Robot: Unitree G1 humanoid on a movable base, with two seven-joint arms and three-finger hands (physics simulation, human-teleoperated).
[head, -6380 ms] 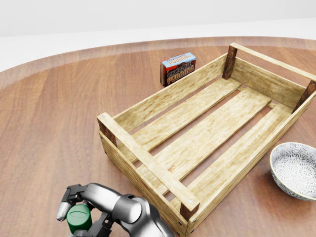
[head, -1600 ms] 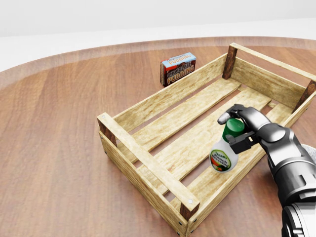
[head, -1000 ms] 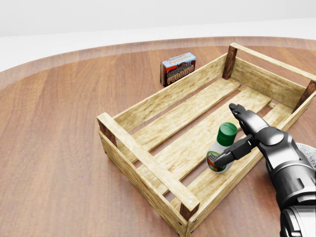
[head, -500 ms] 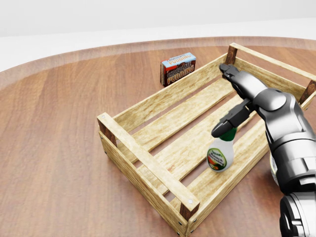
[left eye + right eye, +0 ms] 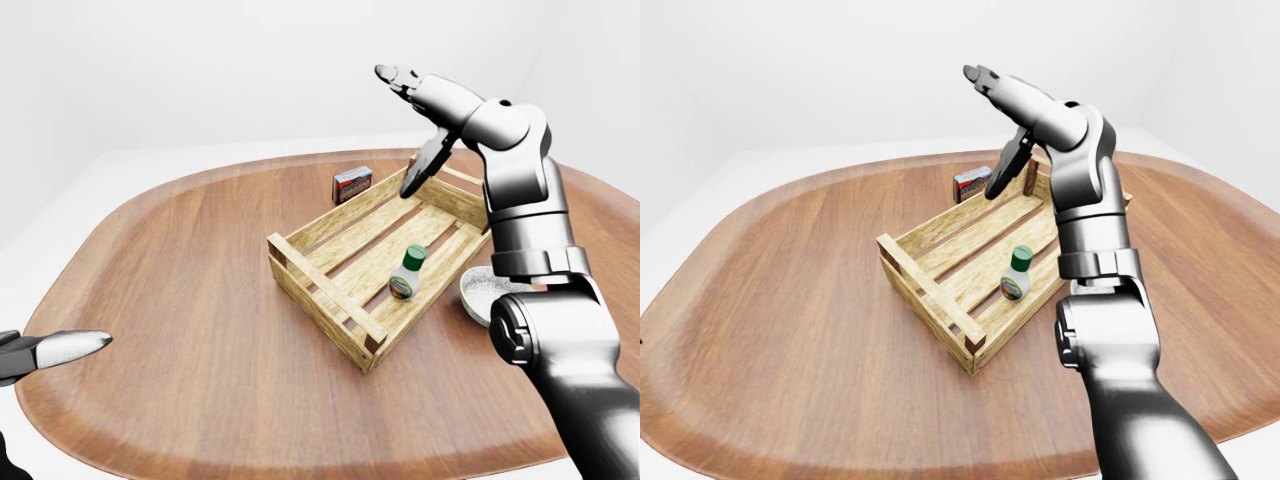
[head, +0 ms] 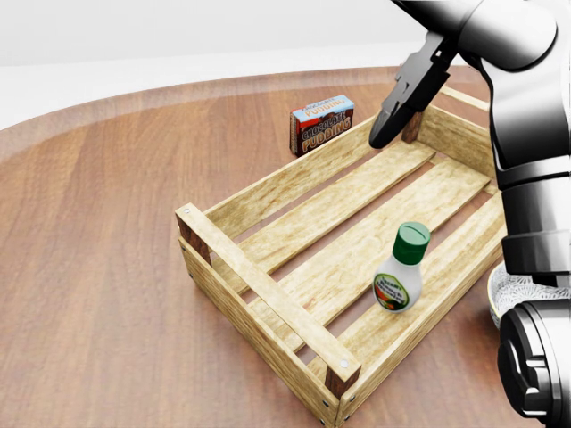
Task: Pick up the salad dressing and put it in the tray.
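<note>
The salad dressing bottle (image 6: 400, 272), white with a green cap, stands upright on the slats inside the wooden tray (image 6: 268, 296), toward its right side. My right hand (image 5: 400, 130) is open and empty, raised high above the tray's far end, well clear of the bottle. In the head view only its dark thumb (image 6: 394, 111) and forearm show at the top right. My left hand (image 5: 70, 346) shows at the lower left of the left-eye view, off the table's edge, with a finger stretched out and nothing in it.
A chocolate pudding box (image 6: 322, 124) stands on the table beyond the tray's far long side. A patterned bowl (image 5: 482, 293) sits just right of the tray, partly hidden by my right arm. The round wooden table (image 5: 180, 290) extends to the left.
My right hand has let go of the bottle and risen up and away toward the tray's far end. The bottle stays standing in the tray.
</note>
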